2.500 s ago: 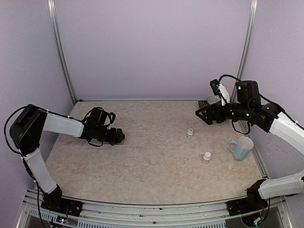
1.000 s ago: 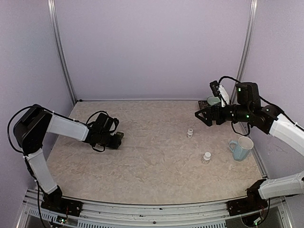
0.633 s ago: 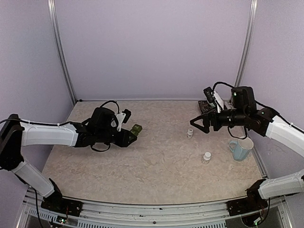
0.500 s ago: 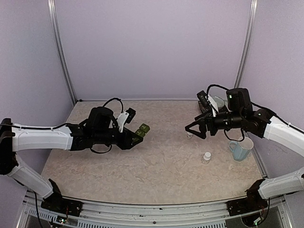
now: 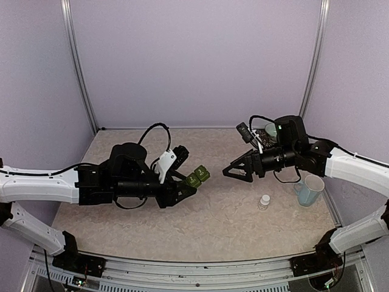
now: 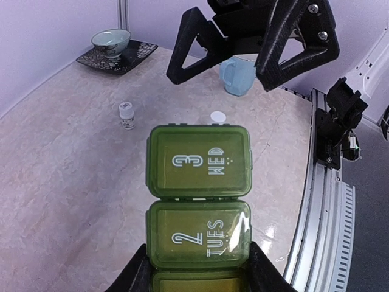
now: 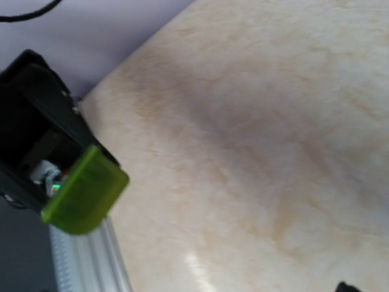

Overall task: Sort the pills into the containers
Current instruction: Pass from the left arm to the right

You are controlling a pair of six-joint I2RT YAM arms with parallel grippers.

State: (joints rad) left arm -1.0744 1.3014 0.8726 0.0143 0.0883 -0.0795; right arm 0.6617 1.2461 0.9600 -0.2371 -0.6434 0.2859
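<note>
My left claw point(image 5: 186, 186) pinches the green containers point(image 5: 197, 177), up in the air mid-table, lids closed | right claw point(image 5: 236, 173) spread wide, holding nothing | I should pass them to my right claw, gently.

The containers point(image 5: 196, 178) and right gripper point(image 5: 234, 176) narrow the centre; open table point(image 5: 219, 234) lies below; bottle point(image 5: 264, 202) and mug point(image 5: 310, 190) crowd the right.
</note>
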